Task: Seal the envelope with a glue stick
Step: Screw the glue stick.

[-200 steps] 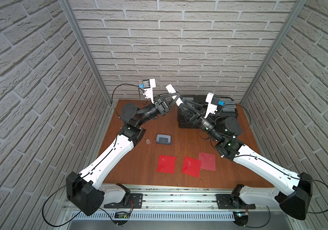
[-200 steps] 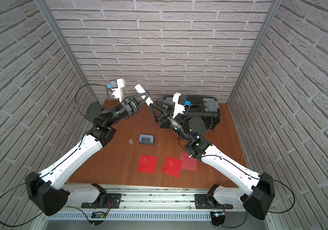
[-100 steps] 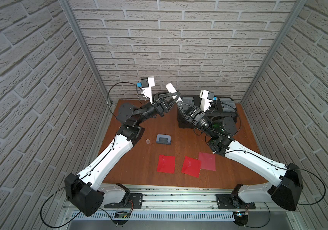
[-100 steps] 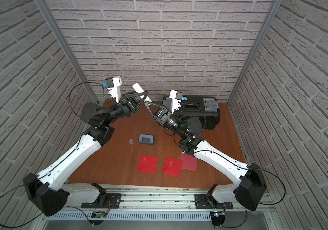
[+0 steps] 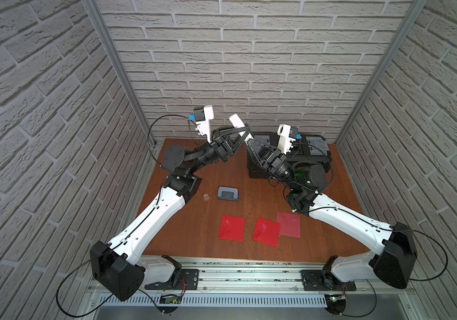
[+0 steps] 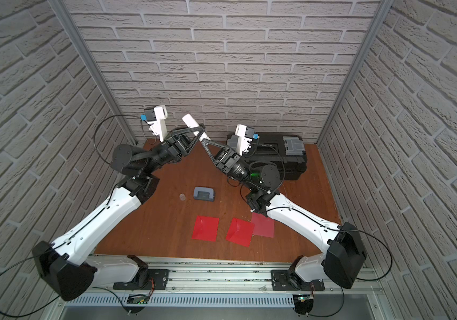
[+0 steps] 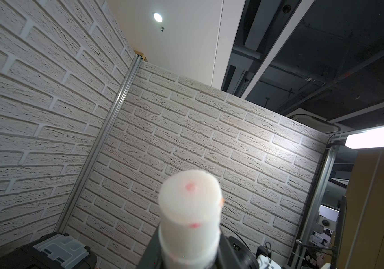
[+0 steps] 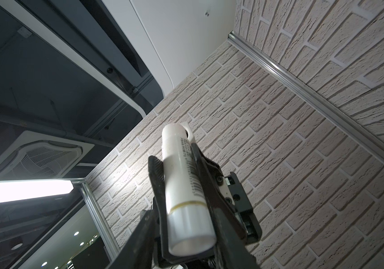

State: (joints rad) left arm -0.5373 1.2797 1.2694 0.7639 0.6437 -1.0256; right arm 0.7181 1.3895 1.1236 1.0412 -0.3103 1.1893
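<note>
Left end effector (image 5: 245,130) pinching glue stick (image 5: 235,127) mid-tube, bare tip poking out beyond its fingers. Right end effector (image 5: 250,142) closing on the tube's butt end, just beside the left one. Red envelopes (image 5: 232,227) flat on surface (image 5: 183,230), well apart from both.

Left wrist view: glue stick (image 7: 189,209) blurred, its lower body cut off by the frame edge. In both top views its middle is hidden behind the left tool (image 5: 240,132). Right wrist view: right tool (image 8: 191,237) cut off at the frame edge. On the table (image 5: 183,243), a small clear item (image 5: 206,197), too small to identify. The black case (image 5: 316,144) is partly hidden behind the right arm (image 5: 343,221).
</note>
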